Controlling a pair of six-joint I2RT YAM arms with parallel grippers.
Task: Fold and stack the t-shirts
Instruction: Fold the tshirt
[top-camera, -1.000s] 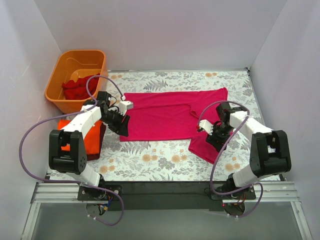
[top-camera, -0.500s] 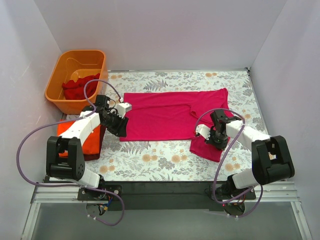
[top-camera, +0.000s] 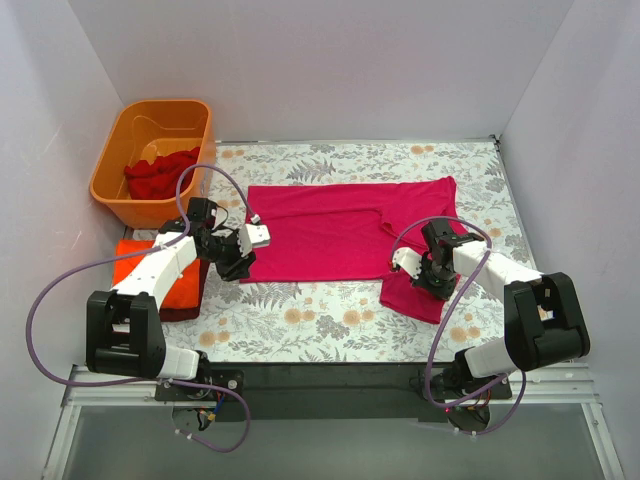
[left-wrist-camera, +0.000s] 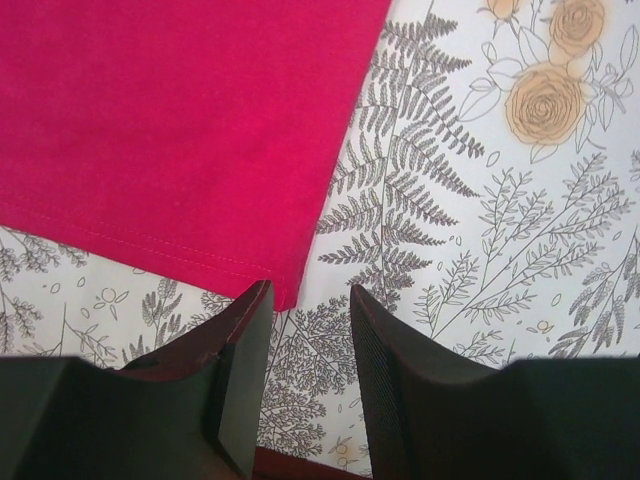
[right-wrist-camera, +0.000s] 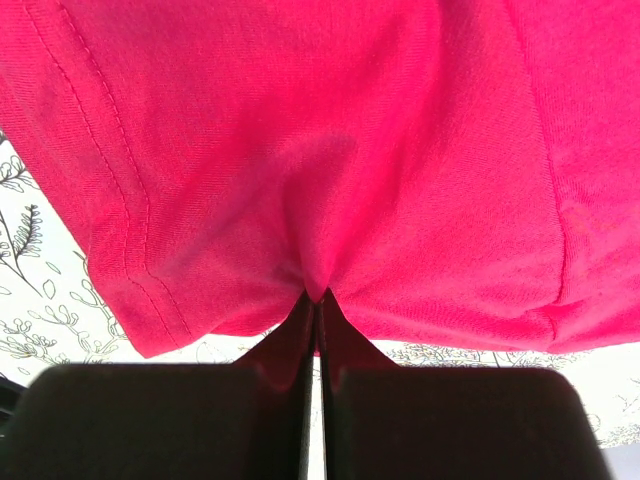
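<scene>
Pinching a sleeve of the magenta t-shirt (top-camera: 320, 235) in our closed right gripper (right-wrist-camera: 315, 298), we poise the left gripper (left-wrist-camera: 310, 300), narrowly parted, at its hem corner for folding.

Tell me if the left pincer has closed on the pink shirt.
No: the left pincer stands open, the pink shirt corner lying flat at its fingertips, ungripped.

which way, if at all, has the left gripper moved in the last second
Yes. In the top view the left gripper has turned almost in place, near the rigid orange plastic tub, which stays fixed.
</scene>
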